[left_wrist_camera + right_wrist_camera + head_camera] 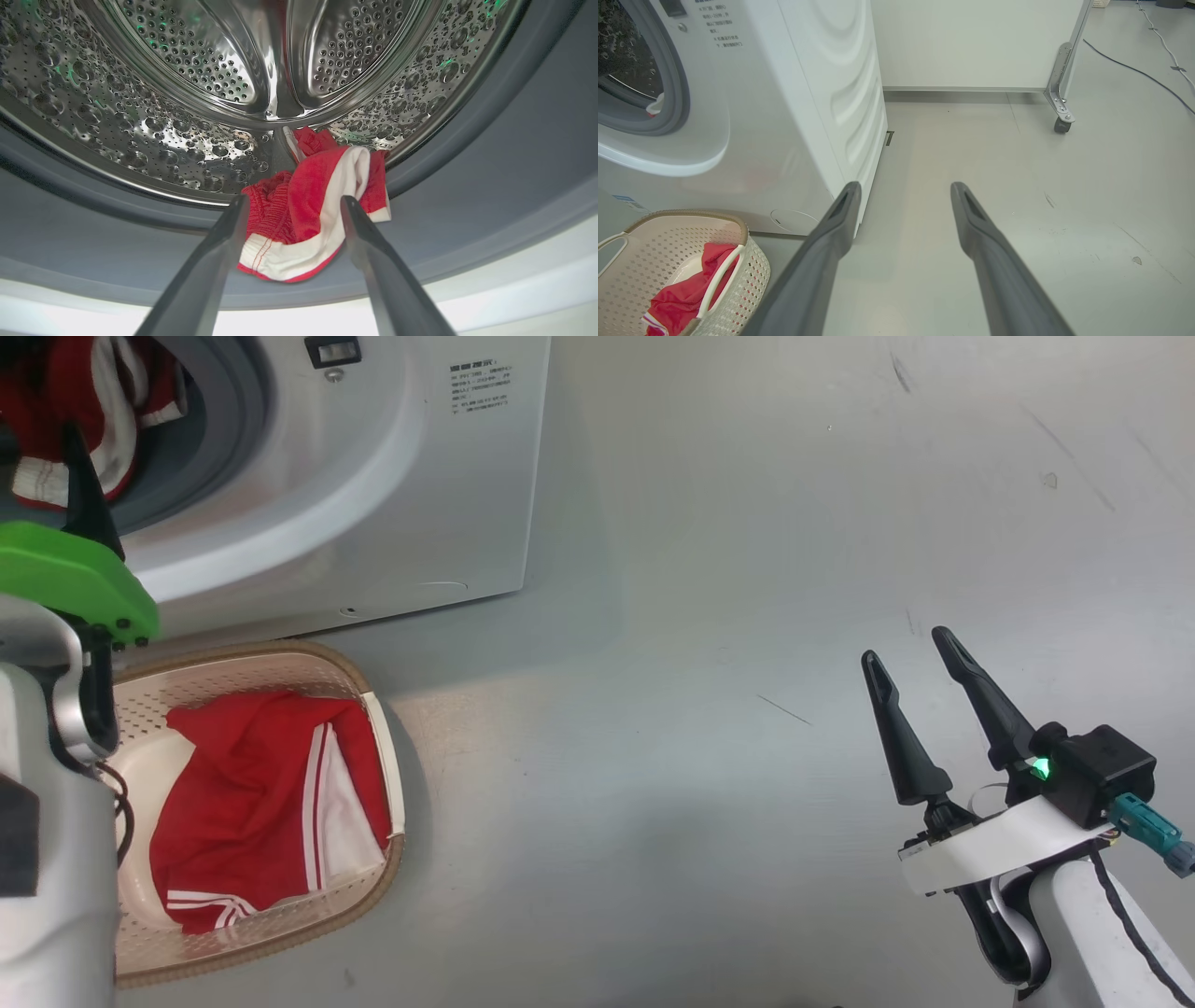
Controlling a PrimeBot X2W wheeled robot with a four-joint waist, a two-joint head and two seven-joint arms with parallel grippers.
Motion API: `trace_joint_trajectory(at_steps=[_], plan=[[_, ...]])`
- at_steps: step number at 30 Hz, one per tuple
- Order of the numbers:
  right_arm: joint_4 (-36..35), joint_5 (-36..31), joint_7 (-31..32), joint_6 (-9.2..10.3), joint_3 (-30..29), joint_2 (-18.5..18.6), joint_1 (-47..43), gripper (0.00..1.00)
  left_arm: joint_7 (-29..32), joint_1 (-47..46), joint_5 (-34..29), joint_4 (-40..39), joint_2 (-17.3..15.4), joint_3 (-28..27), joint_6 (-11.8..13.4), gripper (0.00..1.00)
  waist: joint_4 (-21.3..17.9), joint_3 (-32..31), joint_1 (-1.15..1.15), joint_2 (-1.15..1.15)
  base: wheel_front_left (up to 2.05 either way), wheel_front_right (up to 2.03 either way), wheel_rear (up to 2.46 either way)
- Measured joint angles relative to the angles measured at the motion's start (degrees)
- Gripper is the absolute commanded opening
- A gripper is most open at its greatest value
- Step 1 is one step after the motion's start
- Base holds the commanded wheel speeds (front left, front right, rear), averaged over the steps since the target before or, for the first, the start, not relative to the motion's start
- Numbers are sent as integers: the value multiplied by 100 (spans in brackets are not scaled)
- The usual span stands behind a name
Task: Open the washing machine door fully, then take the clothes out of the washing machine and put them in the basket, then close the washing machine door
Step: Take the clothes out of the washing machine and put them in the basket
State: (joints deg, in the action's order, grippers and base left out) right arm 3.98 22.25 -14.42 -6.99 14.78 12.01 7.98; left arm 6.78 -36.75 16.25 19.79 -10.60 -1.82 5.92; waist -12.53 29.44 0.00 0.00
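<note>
Pale grey floor (pixel 747 616) stretches away beside the white washing machine (pixel 420 476), whose round port stands uncovered. Just in front of the machine's base sits the basket (pixel 378 728), with one red garment (pixel 252 784) lying in it. A second red piece (pixel 308 210), trimmed in white, is draped over the lower lip of the port, half out of the steel drum (pixel 187 116). The left fingers (pixel 217 252) are spread wide and empty, one on each side of that piece at the machine's mouth. The right fingers (pixel 898 737) are likewise spread and empty, well off to the machine's side over the floor. Unloading looks to be the step in hand. Next, the left fingers would need to push in slightly, pinch the cloth and carry it down to the basket; closing the door comes after that.
</note>
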Motion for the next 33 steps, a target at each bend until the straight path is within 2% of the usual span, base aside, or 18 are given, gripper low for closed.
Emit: trace_joint_trajectory(at_steps=[10, 21, 33], plan=[[21, 42, -1, 0, 114, 25, 150, 100, 485, -748, -52, 443, -191, 132, -48, 100, -192, 205, 0, 0, 0, 0, 0], [92, 143, -2, 0, 207, 12, 331, 100, 787, -1284, -62, 1003, -147, 221, -115, 100, -299, 410, 0, 0, 0, 0, 0], [111, 185, -2, 0, 211, 24, 472, 100, 1036, -1796, 79, 1572, -136, 30, -96, 100, -334, 513, 0, 0, 0, 0, 0]])
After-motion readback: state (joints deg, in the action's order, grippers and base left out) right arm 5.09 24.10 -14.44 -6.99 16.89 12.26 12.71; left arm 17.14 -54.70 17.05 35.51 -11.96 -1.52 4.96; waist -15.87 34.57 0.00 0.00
